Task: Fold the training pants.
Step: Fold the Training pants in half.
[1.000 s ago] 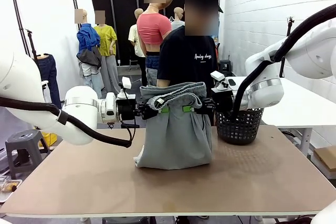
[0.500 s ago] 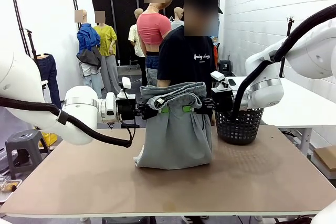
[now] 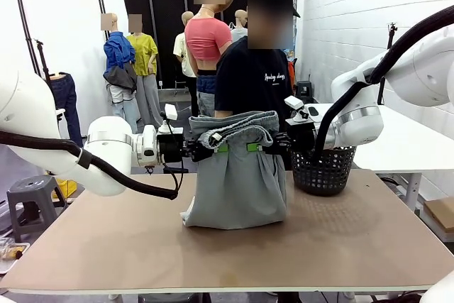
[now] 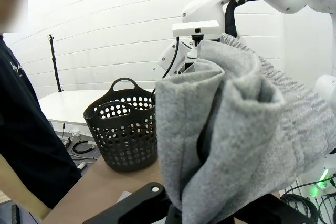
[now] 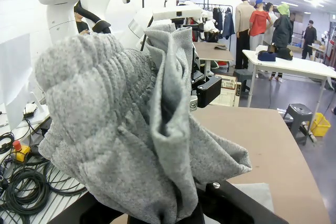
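Note:
The light grey training pants (image 3: pixel 237 186) hang folded above the table, their lower fold resting on the brown tabletop (image 3: pixel 213 246). My left gripper (image 3: pixel 213 148) is shut on the left end of the gathered waistband, and my right gripper (image 3: pixel 261 147) is shut on the right end. The two hold the waistband stretched level between them. Up close, bunched grey cloth (image 4: pixel 231 129) drapes over the left fingers, with the same cloth (image 5: pixel 131 129) covering the right fingers. A person in a black shirt (image 3: pixel 254 79) stands just behind the pants.
A black mesh basket (image 3: pixel 323 169) stands on the table right of the pants, close to my right arm; it also appears as the basket (image 4: pixel 123 127) beyond the cloth. A white table (image 3: pixel 404 140) sits at the right. The near half of the tabletop is bare.

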Motion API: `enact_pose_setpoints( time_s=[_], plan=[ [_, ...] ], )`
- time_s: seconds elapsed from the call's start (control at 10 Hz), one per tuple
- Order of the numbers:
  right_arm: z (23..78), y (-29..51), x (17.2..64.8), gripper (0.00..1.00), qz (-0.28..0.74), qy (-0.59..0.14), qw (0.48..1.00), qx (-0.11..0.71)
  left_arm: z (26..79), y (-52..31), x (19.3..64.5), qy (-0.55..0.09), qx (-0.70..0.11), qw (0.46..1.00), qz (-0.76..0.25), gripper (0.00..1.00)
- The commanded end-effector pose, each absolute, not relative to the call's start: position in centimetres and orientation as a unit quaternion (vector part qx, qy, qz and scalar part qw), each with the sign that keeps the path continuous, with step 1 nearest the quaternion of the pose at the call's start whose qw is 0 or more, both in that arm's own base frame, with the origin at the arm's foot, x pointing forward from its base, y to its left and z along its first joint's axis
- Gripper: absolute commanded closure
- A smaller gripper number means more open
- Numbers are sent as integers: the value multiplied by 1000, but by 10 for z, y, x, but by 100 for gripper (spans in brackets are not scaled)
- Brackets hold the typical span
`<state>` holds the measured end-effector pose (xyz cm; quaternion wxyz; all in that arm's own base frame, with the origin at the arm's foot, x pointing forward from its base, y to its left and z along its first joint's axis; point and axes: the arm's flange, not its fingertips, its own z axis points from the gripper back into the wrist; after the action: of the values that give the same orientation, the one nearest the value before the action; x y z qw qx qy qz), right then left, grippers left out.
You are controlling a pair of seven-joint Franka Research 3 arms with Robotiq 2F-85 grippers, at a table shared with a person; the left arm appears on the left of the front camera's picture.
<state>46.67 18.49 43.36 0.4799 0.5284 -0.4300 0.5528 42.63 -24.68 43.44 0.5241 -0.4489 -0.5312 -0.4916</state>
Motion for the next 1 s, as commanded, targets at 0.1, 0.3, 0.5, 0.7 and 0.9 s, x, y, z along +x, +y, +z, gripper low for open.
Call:
enact_pose_setpoints(
  time_s=[0.1,0.3,0.5,0.7,0.9],
  plan=[
    [435,184,464,100,547,-436,474,535,439,-248,424,-534,-443,523,-495,100],
    [435,184,464,100,547,-436,474,535,439,-248,424,-534,-443,523,-495,100],
    [435,184,464,100,547,-436,474,535,439,-248,424,-534,-443,523,-495,100],
    [435,184,464,100,547,-436,474,535,439,-248,424,-534,-443,523,-495,100],
    [435,184,464,100,547,-436,474,535,439,-248,424,-534,-443,523,-495,100]
  ],
)
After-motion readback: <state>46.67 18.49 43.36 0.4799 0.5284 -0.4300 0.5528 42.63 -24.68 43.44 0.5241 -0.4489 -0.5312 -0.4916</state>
